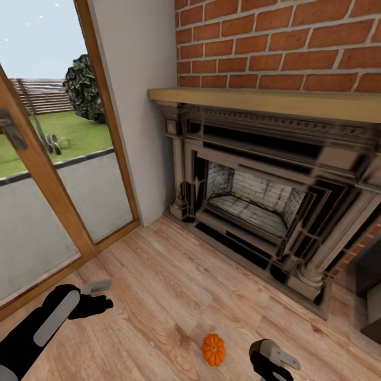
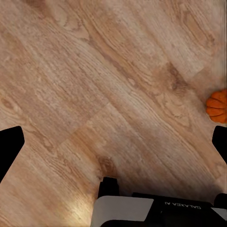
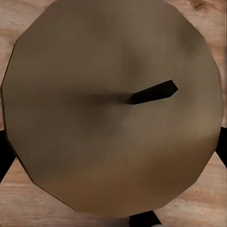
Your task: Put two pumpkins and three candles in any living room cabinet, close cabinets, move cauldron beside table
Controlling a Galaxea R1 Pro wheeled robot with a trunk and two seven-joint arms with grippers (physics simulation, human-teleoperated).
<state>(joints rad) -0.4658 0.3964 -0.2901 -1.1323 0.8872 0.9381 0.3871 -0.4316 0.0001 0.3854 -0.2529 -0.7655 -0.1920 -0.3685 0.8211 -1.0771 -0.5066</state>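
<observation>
The right gripper (image 3: 113, 222) is clamped on a candle (image 3: 113, 104), black wick showing. A pumpkin (image 1: 214, 349) lies on the wood floor (image 1: 159, 296) just beside it. The left gripper (image 1: 98, 296) hangs spread and empty. Cabinet edge in sight at the far right; storing remains.

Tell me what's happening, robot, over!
Left gripper open, empty, over the floor. Right gripper around a candle, grip unclear. One pumpkin on the floor between the arms, nothing blocking it.
</observation>
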